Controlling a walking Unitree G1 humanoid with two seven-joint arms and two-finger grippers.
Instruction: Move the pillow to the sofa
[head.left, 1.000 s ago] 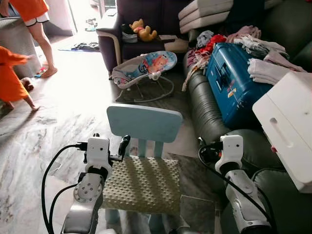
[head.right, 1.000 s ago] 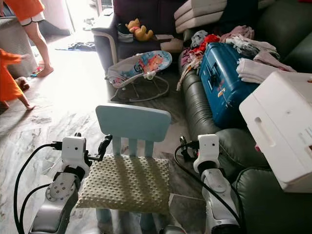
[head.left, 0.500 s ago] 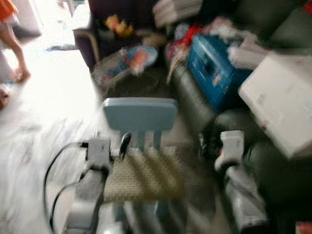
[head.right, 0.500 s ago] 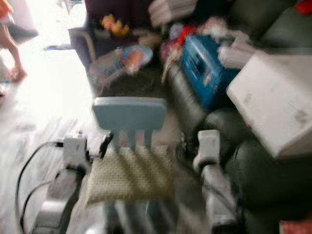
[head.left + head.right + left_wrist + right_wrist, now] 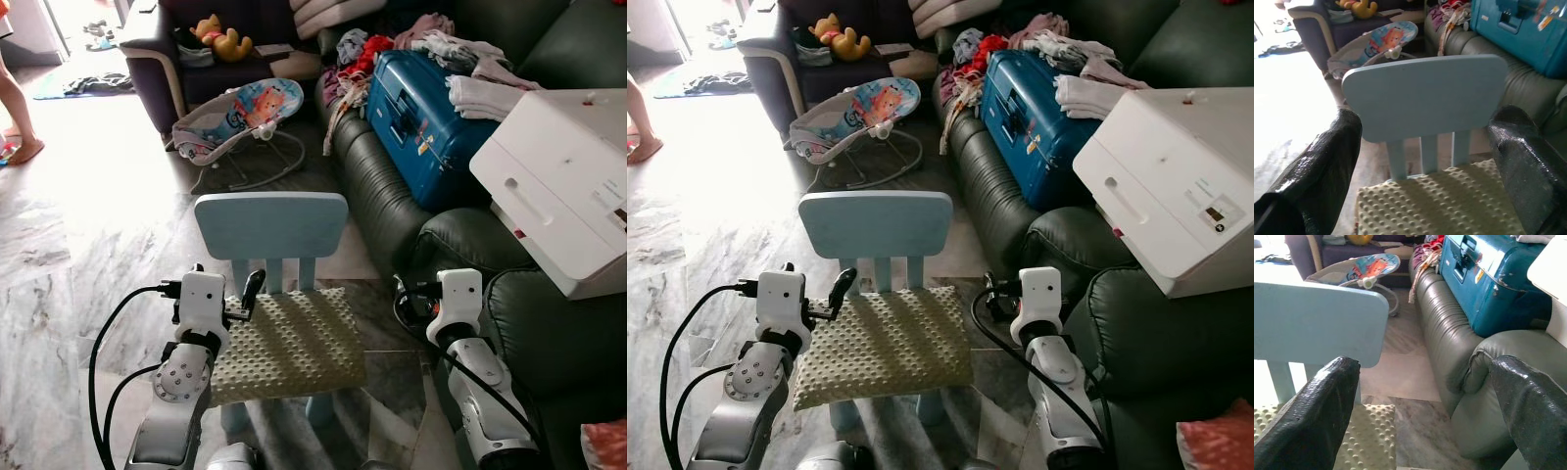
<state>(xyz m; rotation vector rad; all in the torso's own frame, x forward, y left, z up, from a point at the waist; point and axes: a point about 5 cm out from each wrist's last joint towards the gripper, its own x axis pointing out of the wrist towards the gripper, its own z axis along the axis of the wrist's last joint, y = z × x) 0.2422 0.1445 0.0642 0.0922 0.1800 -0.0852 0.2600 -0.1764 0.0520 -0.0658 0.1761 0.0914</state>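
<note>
The bumpy green foam pillow [image 5: 286, 343] lies on the pale blue child's chair [image 5: 271, 227], between the spread-open left end effector [image 5: 1425, 161] and spread-open right end effector [image 5: 1425, 401], left of the dark green leather sofa [image 5: 392, 211].

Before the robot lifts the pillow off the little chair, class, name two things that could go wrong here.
1. The sofa is crowded with a blue suitcase, clothes and a white box, so the pillow may find little bare seat.
2. Both grippers, left gripper and right gripper, are open beside the pillow; a lift could tug the light blue chair along or tip it.
</note>
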